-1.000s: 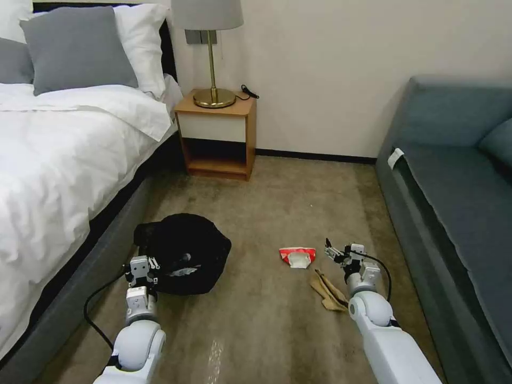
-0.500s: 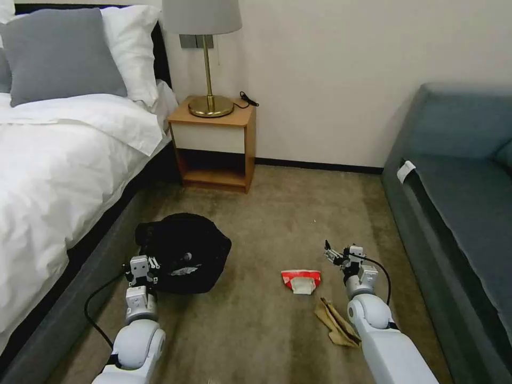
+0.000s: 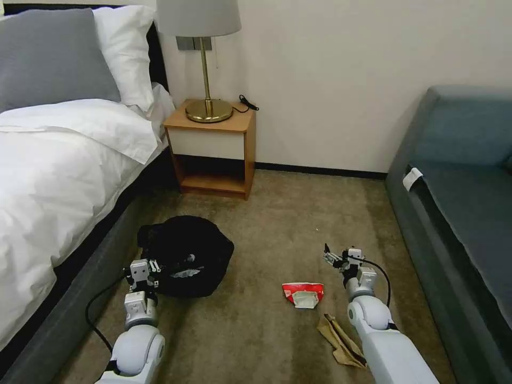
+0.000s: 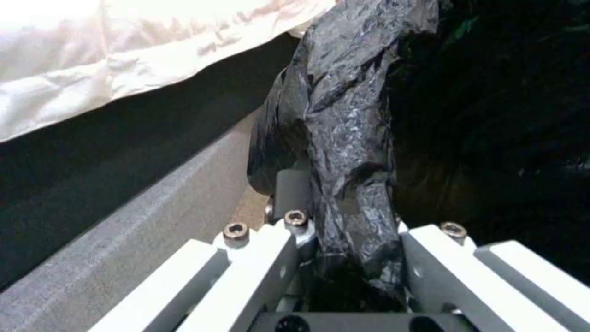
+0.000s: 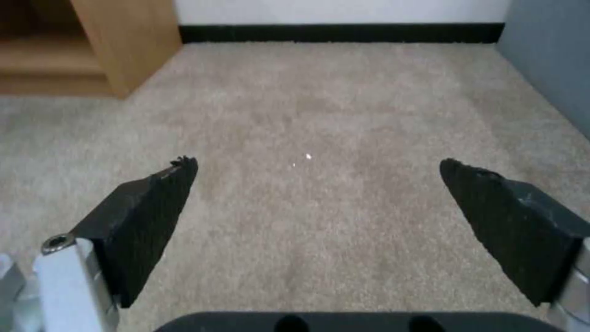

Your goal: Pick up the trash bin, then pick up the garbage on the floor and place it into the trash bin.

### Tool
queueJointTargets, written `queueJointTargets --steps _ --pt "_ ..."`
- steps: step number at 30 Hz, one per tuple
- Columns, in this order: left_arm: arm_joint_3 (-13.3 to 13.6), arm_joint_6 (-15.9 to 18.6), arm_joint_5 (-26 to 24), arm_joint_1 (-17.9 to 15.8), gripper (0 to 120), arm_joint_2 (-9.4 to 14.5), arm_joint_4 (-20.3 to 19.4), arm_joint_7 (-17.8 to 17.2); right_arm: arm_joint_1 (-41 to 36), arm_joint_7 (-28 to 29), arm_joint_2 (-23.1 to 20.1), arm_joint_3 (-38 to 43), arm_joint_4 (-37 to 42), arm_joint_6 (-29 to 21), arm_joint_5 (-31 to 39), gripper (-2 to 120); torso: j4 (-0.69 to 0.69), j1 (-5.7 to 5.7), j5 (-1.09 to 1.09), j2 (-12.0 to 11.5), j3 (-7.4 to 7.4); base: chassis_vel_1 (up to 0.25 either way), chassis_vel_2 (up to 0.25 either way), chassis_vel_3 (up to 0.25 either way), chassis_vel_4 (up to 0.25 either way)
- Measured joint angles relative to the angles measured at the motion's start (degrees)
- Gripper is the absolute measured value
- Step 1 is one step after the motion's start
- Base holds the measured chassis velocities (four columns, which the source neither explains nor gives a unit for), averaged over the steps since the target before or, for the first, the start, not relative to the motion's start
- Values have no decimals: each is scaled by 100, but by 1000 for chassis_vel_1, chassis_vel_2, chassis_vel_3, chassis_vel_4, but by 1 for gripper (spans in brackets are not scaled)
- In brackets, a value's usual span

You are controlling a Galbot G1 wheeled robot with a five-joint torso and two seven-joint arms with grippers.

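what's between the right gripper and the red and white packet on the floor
Nothing visible. The right gripper, jaws open and empty, hangs over bare carpet, with the red-and-white packet lying nearer the robot and toward its left. The tan scrap lies nearer still, beside the right arm, off that line.

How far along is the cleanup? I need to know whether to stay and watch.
Done: the left gripper is clamped on the trash bin's black bag rim, beside the bed. In hand: the right gripper hangs open and empty above the carpet. Left: the red-and-white packet and the tan scrap lie on the floor.
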Motion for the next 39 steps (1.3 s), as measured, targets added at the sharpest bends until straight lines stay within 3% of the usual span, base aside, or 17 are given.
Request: queueJointTargets --steps 7,15,18,20,24,26,30,39 --pt "28 1 -1 -73 3 -41 31 17 213 47 -529 -487 89 -687 9 100 -1 0 0 0 0 0 0 0 0" --pt "29 25 24 -37 3 -65 26 28 401 -166 -1184 -996 219 -1138 303 100 0 0 3 0 0 0 0 0 0" --pt "9 26 27 -30 3 -53 42 38 325 -190 -1478 -1180 524 -1487 657 100 -1 0 -2 0 0 0 0 0 0" --pt "-9 27 28 -25 3 -45 62 41 197 -159 -1783 -1404 988 -2135 1139 100 -2 0 1 0 0 0 0 0 0" --pt "-21 27 32 13 3 -45 40 39 76 -64 -2081 -1684 1522 -2743 1456 100 -1 0 -2 0 0 0 0 0 0" --pt "-22 27 37 58 3 -44 7 46 7 125 -2177 -1863 1826 -3162 1708 100 -1 0 0 0 0 0 0 0 0" --pt "-22 25 37 102 3 -22 5 54 -142 328 -2221 -2029 2075 -3522 1854 100 0 0 1 0 0 0 0 0 0" --pt "-6 23 54 106 3 2 -22 64 -562 602 -2349 -2107 2377 -3822 1993 100 0 0 0 0 0 0 0 0 0"
